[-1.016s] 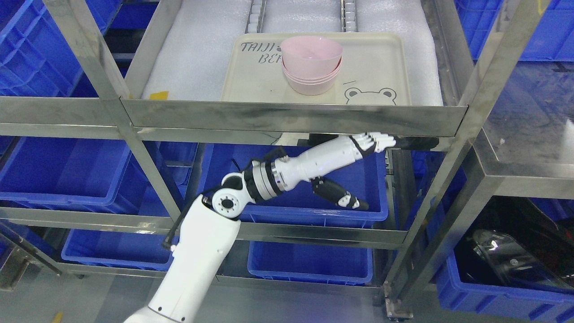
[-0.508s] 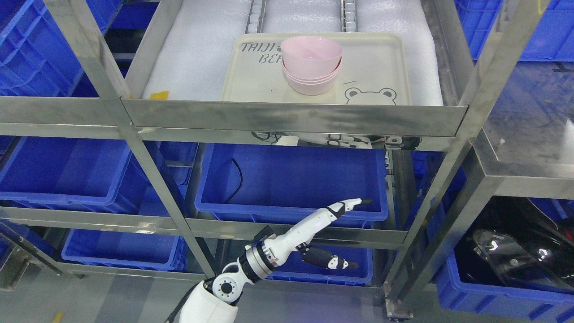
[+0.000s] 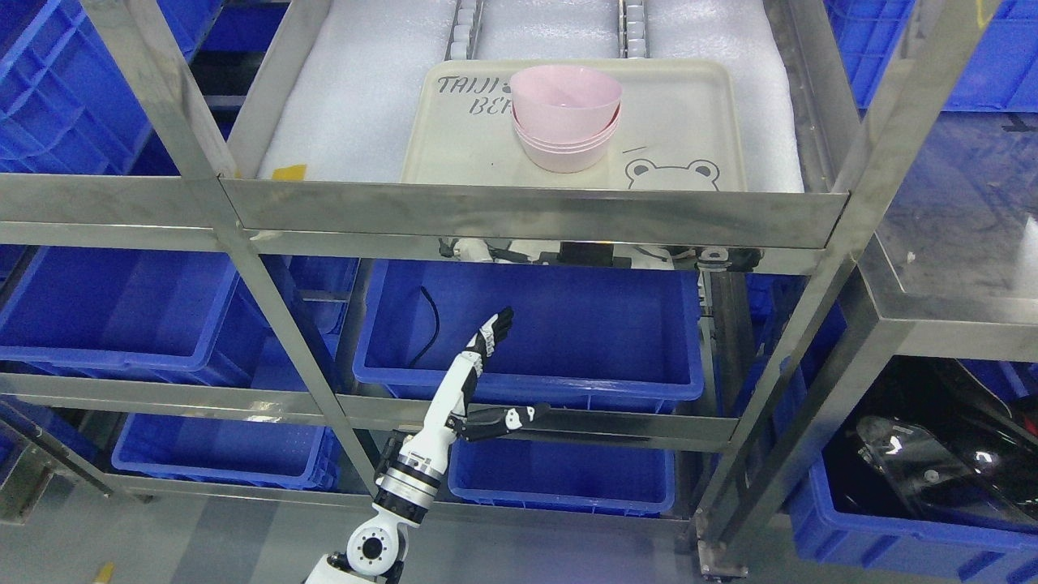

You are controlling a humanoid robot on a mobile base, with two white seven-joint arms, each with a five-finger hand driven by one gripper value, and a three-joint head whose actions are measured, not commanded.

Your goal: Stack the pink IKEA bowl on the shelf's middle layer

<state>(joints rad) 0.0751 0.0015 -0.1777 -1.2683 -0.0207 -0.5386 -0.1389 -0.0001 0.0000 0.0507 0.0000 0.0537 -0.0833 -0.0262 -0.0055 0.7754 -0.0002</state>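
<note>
the stack of pink bowls [image 3: 565, 122] sits on the cream tray [image 3: 689, 122] on the shelf, high above the left hand [image 3: 470, 389], which hangs far below the tray with fingers spread, holding nothing.

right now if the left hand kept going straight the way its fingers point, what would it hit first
The left hand points up and slightly right. Going on, it would likely cross over the blue bin and first meet the steel front rail of the shelf holding the pink bowls; depth is unclear.
</note>
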